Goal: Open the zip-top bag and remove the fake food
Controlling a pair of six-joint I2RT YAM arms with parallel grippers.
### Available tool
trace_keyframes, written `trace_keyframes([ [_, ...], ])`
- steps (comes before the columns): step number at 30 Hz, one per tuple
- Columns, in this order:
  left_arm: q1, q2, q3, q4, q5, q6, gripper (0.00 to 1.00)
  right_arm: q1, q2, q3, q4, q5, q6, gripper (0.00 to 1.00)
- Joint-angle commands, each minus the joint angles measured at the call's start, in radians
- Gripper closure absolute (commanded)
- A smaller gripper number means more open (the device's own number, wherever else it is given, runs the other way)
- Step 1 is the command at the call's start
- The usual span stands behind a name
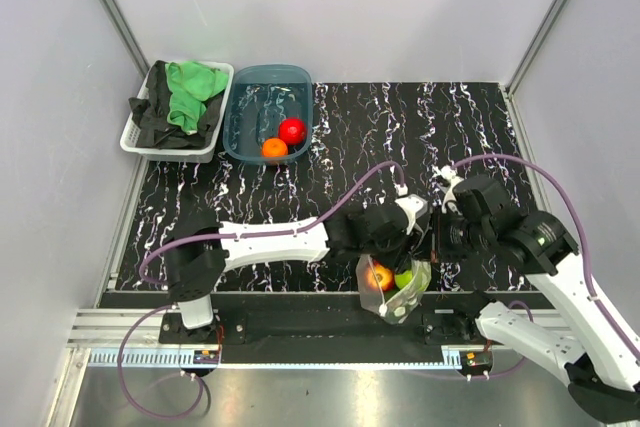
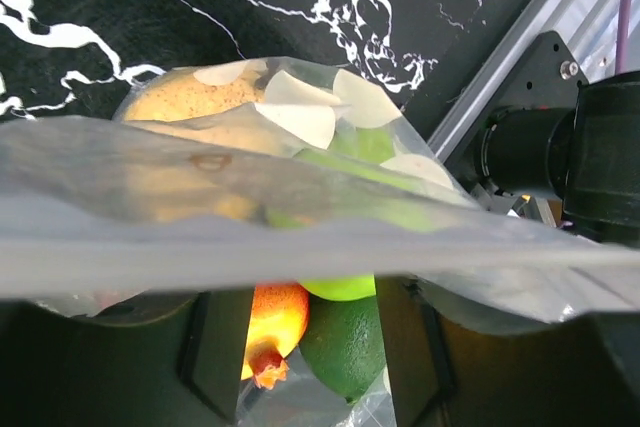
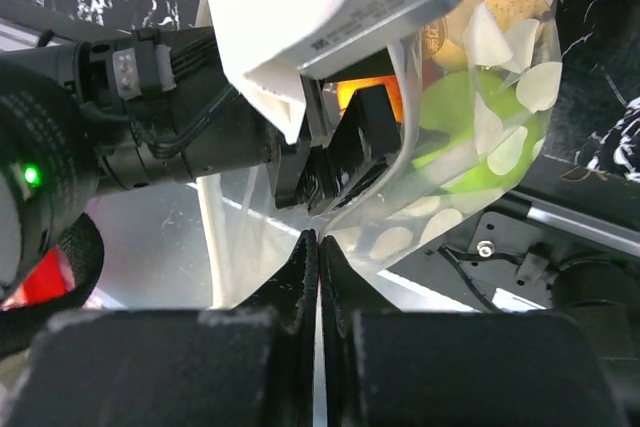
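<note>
- Jaws of the right gripper (image 3: 317, 252) are pressed flat together. The thin lip of the bag (image 3: 480, 197) runs down into them, so that side of the mouth looks pinched and held steady.
- The left gripper (image 2: 310, 322) has its jaws standing apart with nothing clamped between them. It points down at the mouth of the bag, probably to spread it or reach the fruits (image 2: 345, 347).
- Whether the left fingers (image 2: 215, 347) are inside the film or just outside it is hard to tell, because the plastic blurs across the wrist view.
- The bag hangs between the two grippers at the near edge of the table (image 1: 350, 137). Its weight pulls the pouch down and away from the held lip.
- Crowded inside it are a lime green fruit, an orange-yellow one, a dark green one and a speckled yellow one.
- A red fruit (image 1: 292, 130) and an orange fruit (image 1: 274, 148) lie in the teal tub (image 1: 270, 69) at the far side, which suggests removed pieces go there.
- The task reads as partly done, with most of the fruits not yet out of the bag.
- A white basket (image 1: 150, 150) of green and black cloths stands just beside the tub and plays no part.
</note>
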Motion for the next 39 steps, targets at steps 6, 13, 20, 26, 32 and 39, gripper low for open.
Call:
trace_keyframes([
  [6, 0.099, -0.192, -0.056, 0.007, -0.136, -0.029, 0.47, 0.006, 0.218, 0.219, 0.129, -0.046, -0.136, 1.00],
  [13, 0.176, -0.326, -0.129, -0.024, -0.139, 0.001, 0.40, 0.005, 0.399, 0.395, 0.200, -0.155, -0.190, 1.00],
  [20, 0.206, -0.274, -0.135, -0.016, -0.098, 0.021, 0.39, -0.085, 0.378, 0.224, 0.284, -0.233, -0.183, 1.00],
  [26, 0.225, -0.187, -0.101, -0.029, -0.083, -0.031, 0.48, -0.201, 0.357, 0.149, 0.306, -0.330, -0.164, 1.00],
  [32, 0.226, -0.142, -0.089, -0.021, -0.056, -0.046, 0.42, -0.216, 0.353, 0.121, 0.303, -0.358, -0.156, 1.00],
  [39, 0.231, -0.066, -0.044, -0.039, -0.041, -0.046, 0.25, -0.221, 0.361, 0.122, 0.295, -0.367, -0.155, 1.00],
])
